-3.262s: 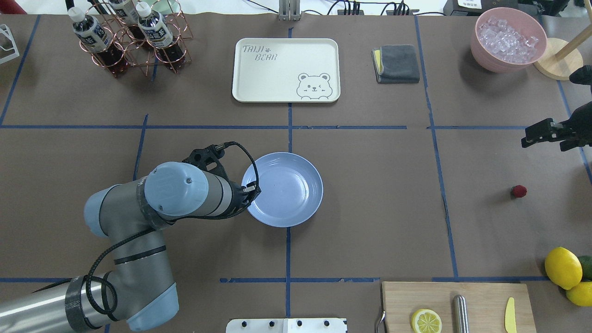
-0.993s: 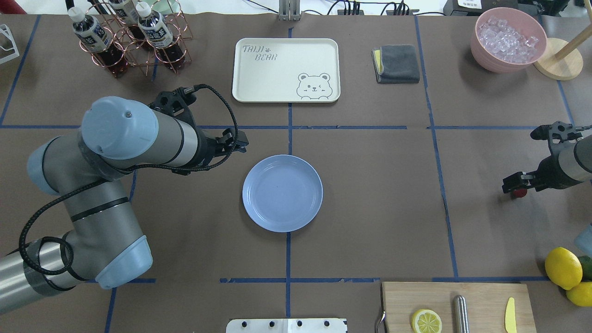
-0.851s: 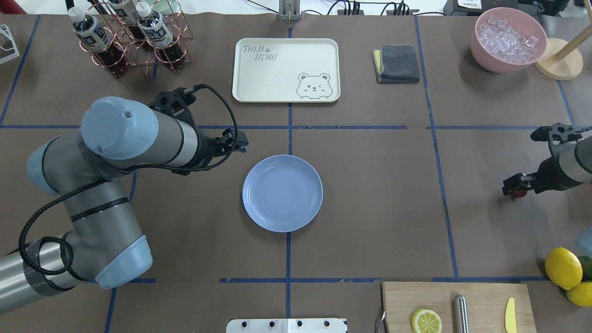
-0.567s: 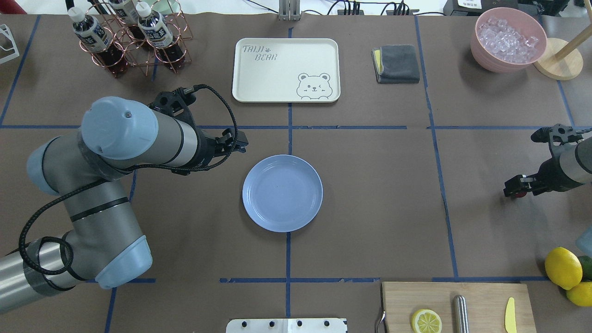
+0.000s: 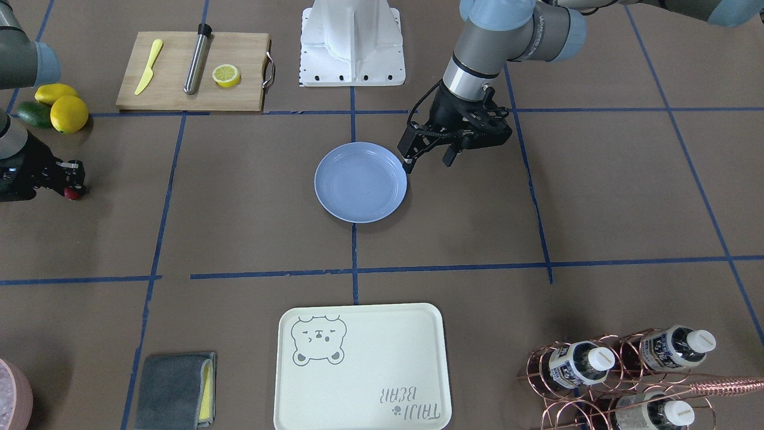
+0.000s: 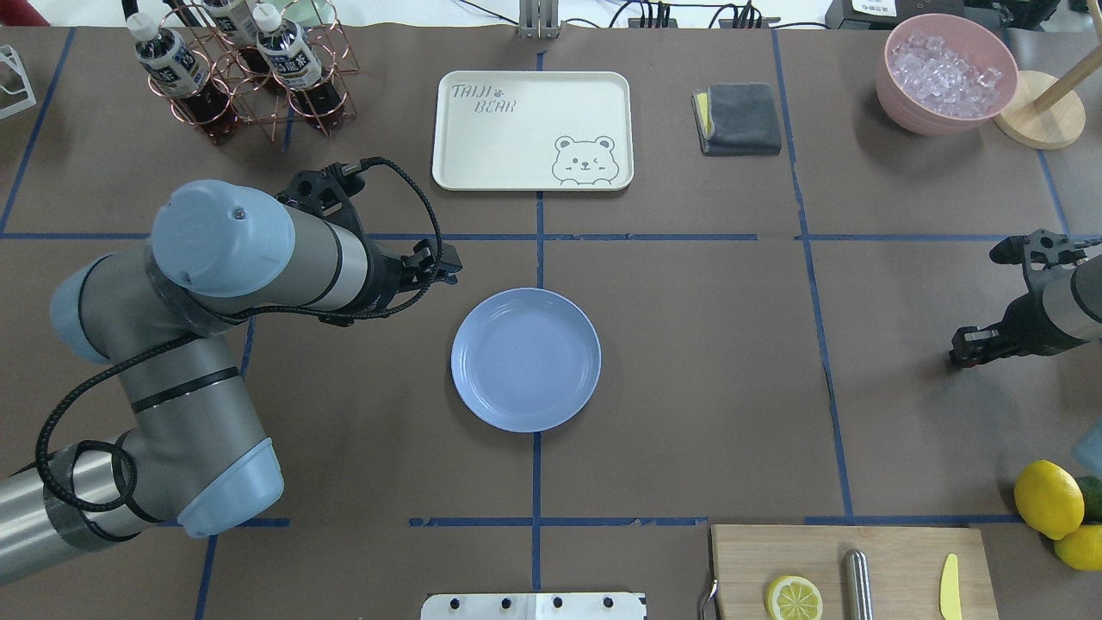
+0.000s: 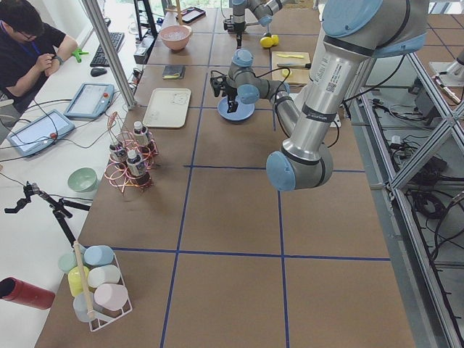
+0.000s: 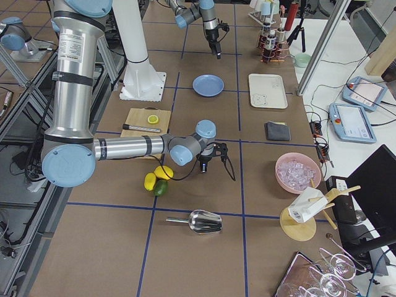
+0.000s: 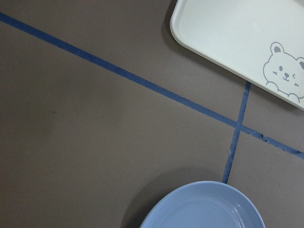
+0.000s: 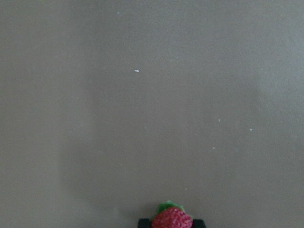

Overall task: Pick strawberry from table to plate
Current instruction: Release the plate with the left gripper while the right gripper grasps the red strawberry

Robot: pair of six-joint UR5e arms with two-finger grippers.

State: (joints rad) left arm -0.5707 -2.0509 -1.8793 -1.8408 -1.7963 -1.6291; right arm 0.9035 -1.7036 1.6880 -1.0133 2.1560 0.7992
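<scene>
The strawberry [image 5: 73, 192] is a small red berry at the tip of my right gripper [image 5: 69, 182], low over the brown table [image 5: 239, 227]. It sits between the two black fingertips at the bottom edge of the right wrist view as the strawberry [image 10: 172, 219]. In the overhead view my right gripper [image 6: 971, 344] hides the berry. The light-blue plate [image 6: 525, 360] lies at the table's middle with nothing on it. Just past the plate's rim hangs my left gripper [image 5: 428, 160], open and holding nothing. The left wrist view catches the plate [image 9: 204, 209] at its lower edge.
A cream bear tray [image 6: 532, 129] lies beyond the plate, with a bottle rack [image 6: 232, 69] at the far left. A grey cloth [image 6: 739, 118] and a pink bowl of ice [image 6: 945, 73] are at the far right. Lemons [image 6: 1048, 498] and a cutting board [image 6: 852, 573] are near right.
My right gripper has come down onto the strawberry and closed its fingers around it, so the berry no longer shows from overhead. The left arm left the plate earlier and now stays still.
</scene>
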